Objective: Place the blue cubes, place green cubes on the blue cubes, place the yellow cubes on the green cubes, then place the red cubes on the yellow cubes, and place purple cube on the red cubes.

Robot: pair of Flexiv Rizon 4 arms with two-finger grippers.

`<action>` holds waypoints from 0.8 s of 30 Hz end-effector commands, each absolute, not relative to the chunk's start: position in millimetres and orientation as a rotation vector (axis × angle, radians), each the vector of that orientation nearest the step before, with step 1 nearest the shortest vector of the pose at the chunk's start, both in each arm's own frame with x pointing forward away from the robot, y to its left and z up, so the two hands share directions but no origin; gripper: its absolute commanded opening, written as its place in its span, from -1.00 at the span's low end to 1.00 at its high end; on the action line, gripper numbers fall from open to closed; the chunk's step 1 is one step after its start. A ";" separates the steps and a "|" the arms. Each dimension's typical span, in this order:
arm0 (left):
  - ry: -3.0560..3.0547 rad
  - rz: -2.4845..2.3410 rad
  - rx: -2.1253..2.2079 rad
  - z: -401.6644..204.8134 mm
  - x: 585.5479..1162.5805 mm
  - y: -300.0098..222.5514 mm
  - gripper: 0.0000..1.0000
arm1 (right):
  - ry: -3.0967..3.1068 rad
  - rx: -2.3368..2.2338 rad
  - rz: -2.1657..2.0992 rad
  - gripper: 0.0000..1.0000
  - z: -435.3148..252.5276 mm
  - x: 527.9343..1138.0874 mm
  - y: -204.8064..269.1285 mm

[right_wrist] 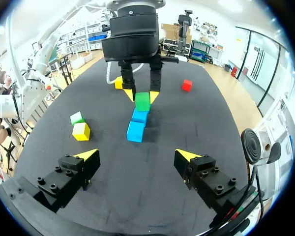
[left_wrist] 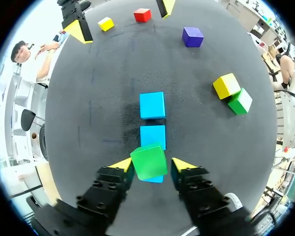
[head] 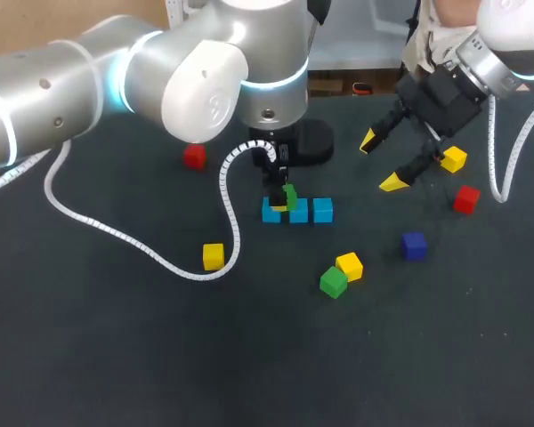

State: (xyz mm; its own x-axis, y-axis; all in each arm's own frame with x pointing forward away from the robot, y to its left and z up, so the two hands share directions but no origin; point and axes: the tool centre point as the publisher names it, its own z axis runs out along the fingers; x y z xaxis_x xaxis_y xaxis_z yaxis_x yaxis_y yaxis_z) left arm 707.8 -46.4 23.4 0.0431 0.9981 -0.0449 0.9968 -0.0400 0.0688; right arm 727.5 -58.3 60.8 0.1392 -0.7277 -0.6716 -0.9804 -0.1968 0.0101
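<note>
Left jaws are opening around a green cube (left_wrist: 148,162), set down on the row of blue cubes (left_wrist: 152,105). Right jaws stand apart, empty, above the tabletop (right_wrist: 147,196).

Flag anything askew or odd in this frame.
The green cube, let go between the opening jaws of the left gripper over the near end of the blue cube row, sits twisted and tilted rather than square to that row. Nothing else stands out.
</note>
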 end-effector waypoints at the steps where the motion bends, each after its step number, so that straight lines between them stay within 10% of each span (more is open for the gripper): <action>1: 2.128 0.016 2.211 21.7 709.6 -45.5 1.00 | 1.634 -1.987 0.777 1.00 60.6 727.4 -58.4; 24: 2.209 -0.044 1.970 71.8 673.7 -18.5 1.00 | 1.634 -1.987 0.777 1.00 60.6 727.4 -58.4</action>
State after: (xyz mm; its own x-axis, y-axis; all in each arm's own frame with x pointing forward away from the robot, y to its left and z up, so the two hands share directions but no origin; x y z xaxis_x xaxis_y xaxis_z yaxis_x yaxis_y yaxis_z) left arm 700.8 -28.7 66.3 -0.1057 0.9867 -0.1233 0.9924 0.1124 0.0491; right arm 727.5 -58.3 60.8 0.1392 -0.7277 -0.6716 -0.9804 -0.1968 0.0101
